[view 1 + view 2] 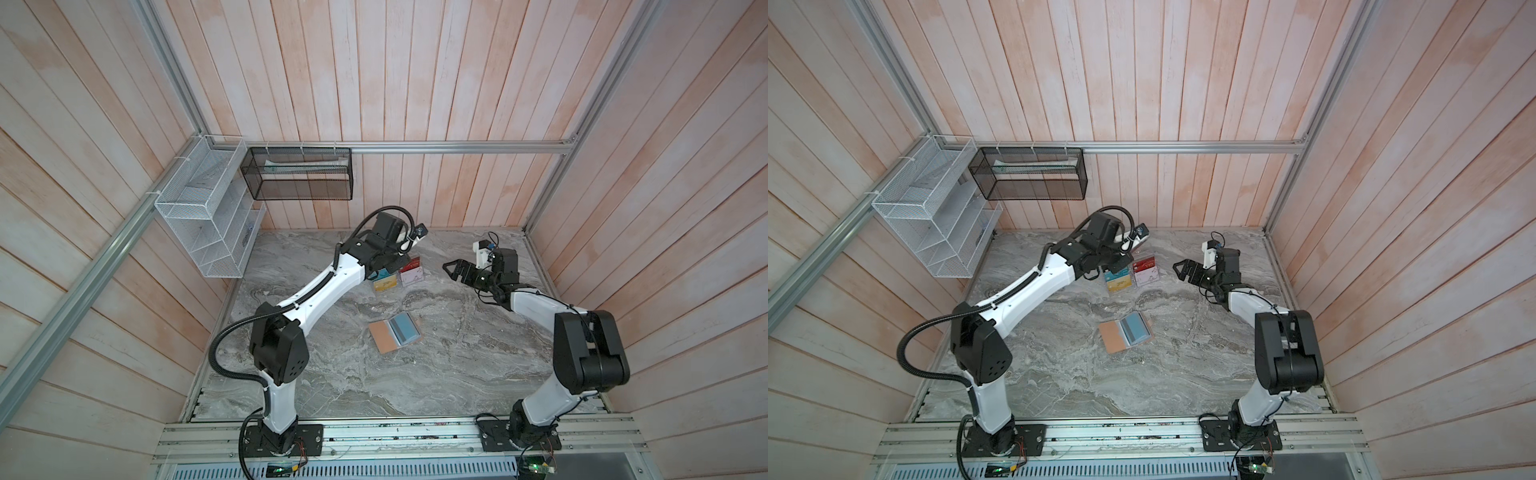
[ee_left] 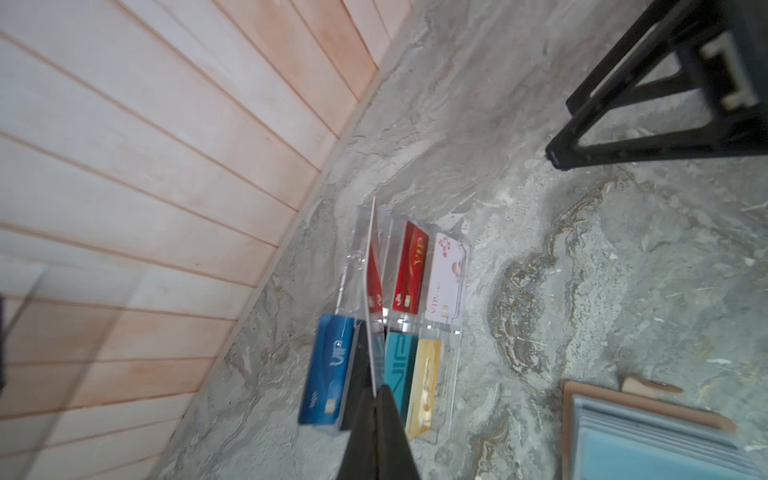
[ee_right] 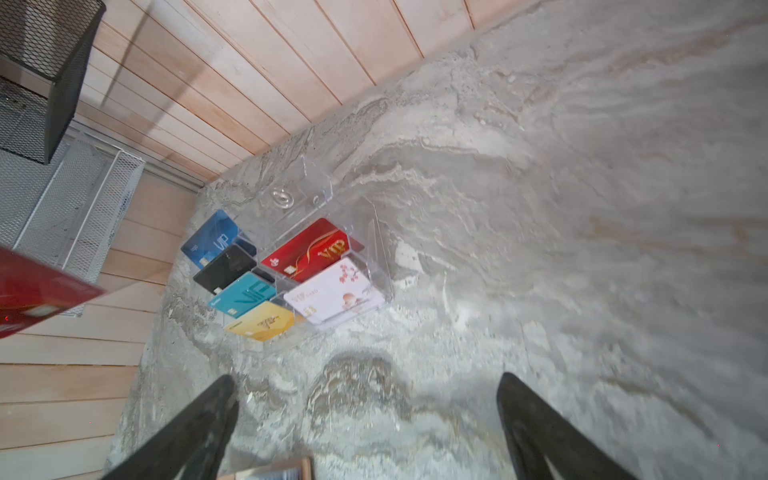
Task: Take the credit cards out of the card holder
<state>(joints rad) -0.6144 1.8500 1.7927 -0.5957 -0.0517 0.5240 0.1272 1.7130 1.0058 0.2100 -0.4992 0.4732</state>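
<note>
The card holder (image 1: 382, 337) lies open on the marble table near the middle in both top views, tan-pink cover down. A blue-grey credit card (image 1: 406, 329) with a darker stripe sits in its clear sleeve pages. My left gripper (image 2: 377, 392) is shut on a thin red card (image 2: 375, 266), seen edge-on in the left wrist view, held just over the clear acrylic stand. The right wrist view catches that red card (image 3: 37, 291) at its edge. My right gripper (image 3: 365, 386) is open and empty, hovering to the right of the stand and behind the card holder (image 3: 307, 465).
The clear acrylic tiered stand (image 3: 316, 195) near the back wall holds several cards: blue, black, teal, gold, red and white. A white wire basket (image 1: 208, 216) and a black mesh basket (image 1: 299, 174) hang on the walls at the back left.
</note>
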